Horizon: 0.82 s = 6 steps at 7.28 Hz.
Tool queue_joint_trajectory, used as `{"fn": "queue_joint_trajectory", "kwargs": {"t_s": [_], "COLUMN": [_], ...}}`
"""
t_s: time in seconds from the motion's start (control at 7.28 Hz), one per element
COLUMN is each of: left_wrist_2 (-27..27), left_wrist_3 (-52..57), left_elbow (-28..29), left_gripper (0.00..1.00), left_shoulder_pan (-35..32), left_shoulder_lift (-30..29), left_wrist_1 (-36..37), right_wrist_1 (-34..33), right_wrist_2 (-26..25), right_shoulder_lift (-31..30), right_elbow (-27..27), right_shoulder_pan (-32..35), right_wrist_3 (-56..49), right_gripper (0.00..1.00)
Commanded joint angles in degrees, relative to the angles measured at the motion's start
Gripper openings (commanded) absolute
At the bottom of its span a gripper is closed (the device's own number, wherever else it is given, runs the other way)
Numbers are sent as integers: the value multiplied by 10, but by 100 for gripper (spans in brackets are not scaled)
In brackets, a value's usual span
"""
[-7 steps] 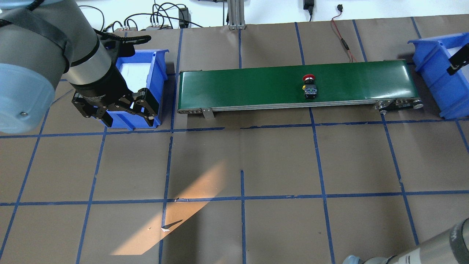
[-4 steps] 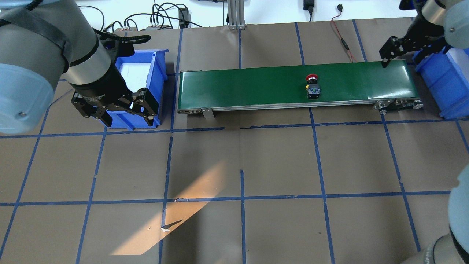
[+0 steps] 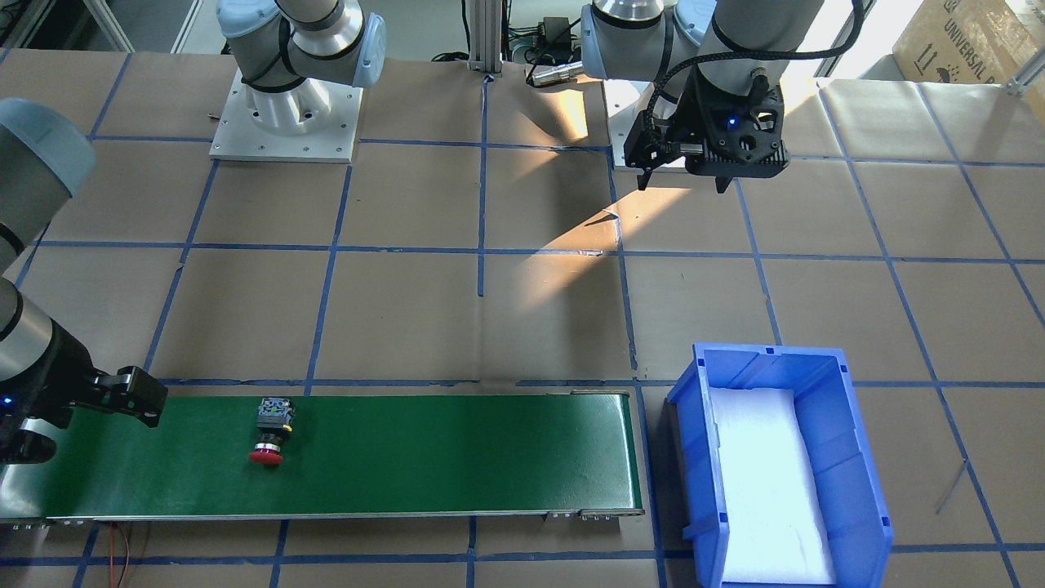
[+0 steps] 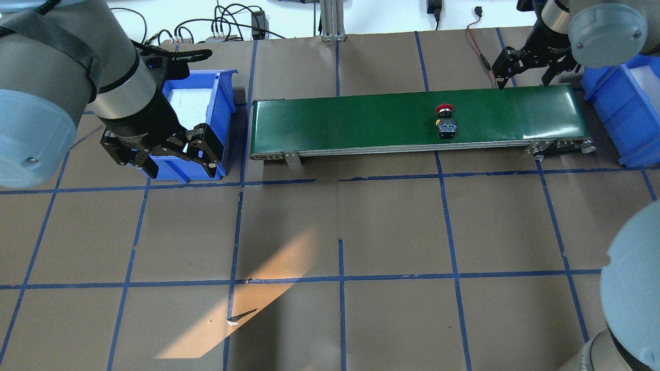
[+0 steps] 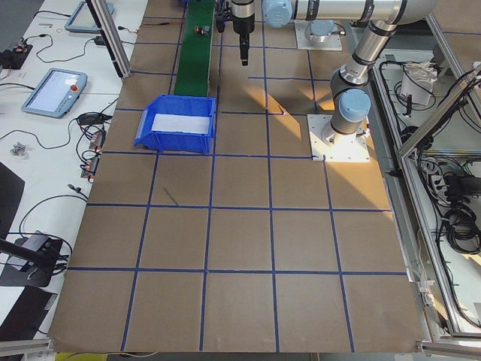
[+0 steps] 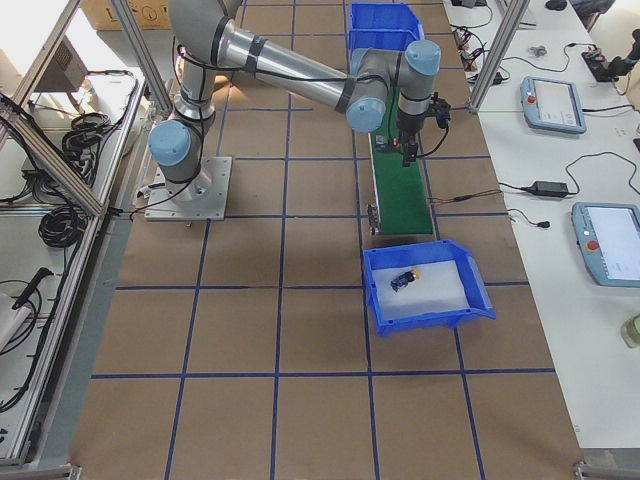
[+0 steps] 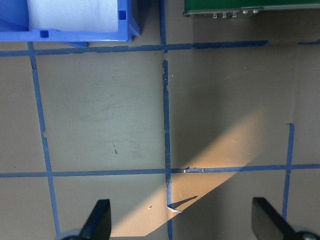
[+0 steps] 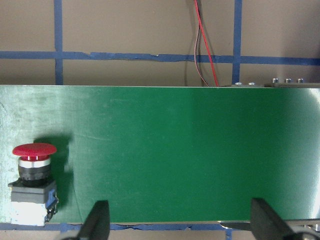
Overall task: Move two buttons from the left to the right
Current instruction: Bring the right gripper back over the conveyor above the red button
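The red button (image 4: 445, 121) (image 3: 270, 432) lies on the green conveyor belt (image 4: 356, 119), right of its middle, cap toward the far edge. In the right wrist view the red button (image 8: 32, 182) sits at the lower left. My right gripper (image 4: 522, 78) (image 8: 181, 223) hovers open over the belt's far right end, apart from it. The yellow button (image 6: 405, 279) lies in the right blue bin (image 6: 432, 318). My left gripper (image 4: 179, 167) (image 3: 682, 183) (image 7: 181, 223) hangs open and holds nothing, near the front of the left blue bin (image 4: 225, 105).
A red-and-black wire (image 4: 482, 56) runs behind the belt near my right gripper. The left blue bin (image 3: 763, 354) holds only white padding. Cables and a metal post (image 4: 330, 20) stand at the table's far edge. Blue tape lines grid the brown tabletop.
My right arm swung from over the right bin leftward to the belt's far right end. The red button rode a little rightward on the belt. The left arm stayed put.
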Motion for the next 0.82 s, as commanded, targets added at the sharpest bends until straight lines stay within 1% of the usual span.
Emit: {"fn": "queue_joint_trajectory", "kwargs": {"t_s": [0.0,0.27,0.69], "left_wrist_2": [0,0,0], "left_wrist_3": [0,0,0], "left_elbow": [0,0,0], "left_gripper": [100,100,100], "left_shoulder_pan": [0,0,0], "left_shoulder_lift": [0,0,0], "left_wrist_1": [0,0,1], "right_wrist_1": [1,5,6], "right_wrist_2": [2,1,0], "right_shoulder_lift": [11,28,28], "right_elbow": [3,5,6], "right_shoulder_pan": [4,3,3], "right_wrist_3": [4,4,4], "right_gripper": [100,100,100]}}
